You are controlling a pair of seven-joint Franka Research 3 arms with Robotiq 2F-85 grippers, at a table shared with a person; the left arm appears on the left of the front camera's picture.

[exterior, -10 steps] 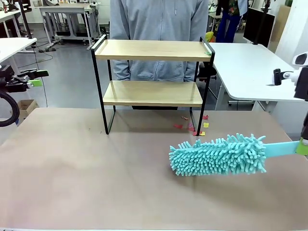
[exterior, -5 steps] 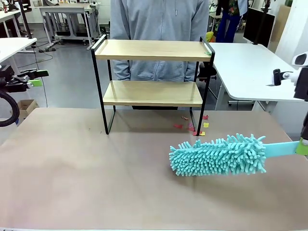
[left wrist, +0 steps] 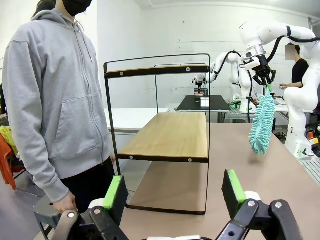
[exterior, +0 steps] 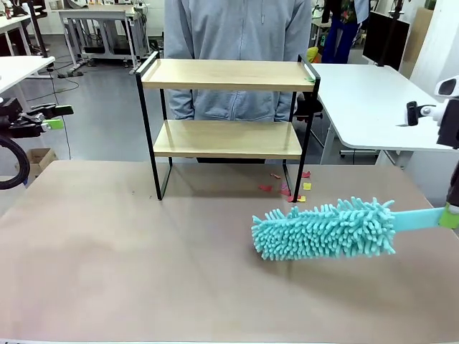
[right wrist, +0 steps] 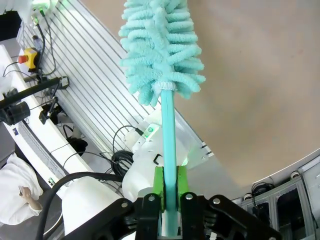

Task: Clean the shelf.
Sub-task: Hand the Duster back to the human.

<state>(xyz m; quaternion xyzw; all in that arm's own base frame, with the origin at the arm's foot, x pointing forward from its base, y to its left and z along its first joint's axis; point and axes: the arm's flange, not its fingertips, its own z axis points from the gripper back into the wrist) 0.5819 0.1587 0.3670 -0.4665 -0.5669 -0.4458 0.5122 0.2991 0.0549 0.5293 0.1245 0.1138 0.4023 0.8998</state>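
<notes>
The shelf [exterior: 228, 74], two light wood boards in a thin black frame, stands at the far middle of the brown table; both boards look bare but for a small green scrap at the right end of the top one. My right gripper [exterior: 450, 215] at the right edge is shut on the handle of a turquoise fluffy duster [exterior: 326, 229]. The duster hangs just above the table, in front of and to the right of the shelf. In the right wrist view the fingers [right wrist: 169, 185] clamp the handle with the duster head [right wrist: 162, 45] beyond. My left gripper [exterior: 50, 118] hovers open off the table's left edge; its wrist view faces the shelf [left wrist: 167, 135] past green pads [left wrist: 116, 192].
A person in a grey hoodie [exterior: 237, 43] stands right behind the shelf. Several small red and yellow scraps [exterior: 290, 188] lie on the table by the shelf's right front leg. A white table [exterior: 373, 100] stands at the right rear.
The duster and its handle have barely moved. The shelf, the person and the left arm stay as they were.
</notes>
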